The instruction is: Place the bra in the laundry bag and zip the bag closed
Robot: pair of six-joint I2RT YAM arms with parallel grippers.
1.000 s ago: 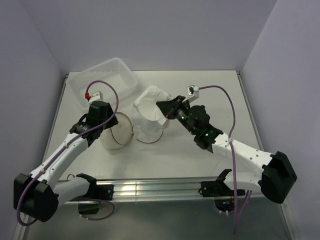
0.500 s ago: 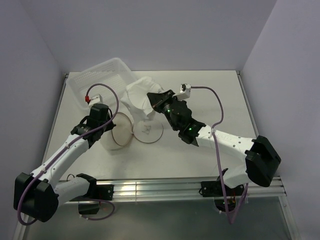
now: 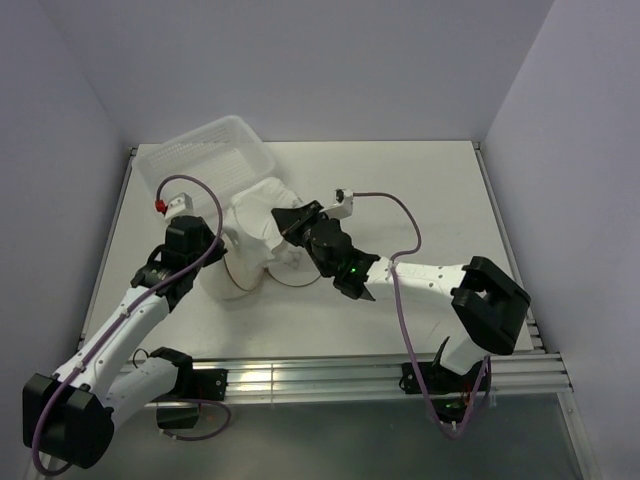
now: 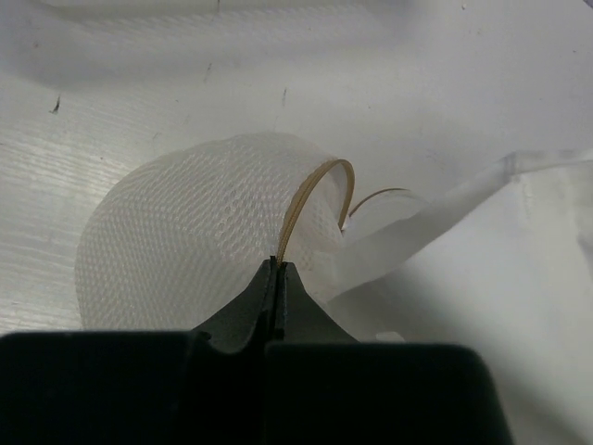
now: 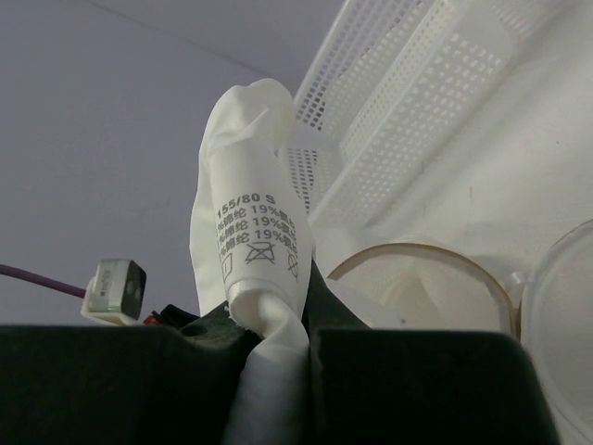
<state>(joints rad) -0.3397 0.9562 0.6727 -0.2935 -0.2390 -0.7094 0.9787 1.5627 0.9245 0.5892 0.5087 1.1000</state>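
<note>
**Top view.** The bag [image 3: 240, 278] lies on its side on the counter [image 3: 420, 190], near the left arm, with its hooped mouth open. The left gripper [image 4: 279, 269] has its jaws pressed together on the thin tan hoop of the bag's rim; in the left wrist view the mesh wall bulges out behind that hoop.

The right gripper [image 3: 281, 218] reaches across from the right. Its jaws pinch the bra [image 3: 255, 205], which hangs bunched above the bag's far side and drapes down against the bag. Whether any part of the bra lies inside the mouth cannot be told.

**Right wrist view.** A fold of the bra, bearing a printed care label, stands up between the jaws. The bag's hoop shows to the right of it.

The perforated basket [image 3: 200, 160] stands at the counter's far left corner, just behind the bra.
</note>
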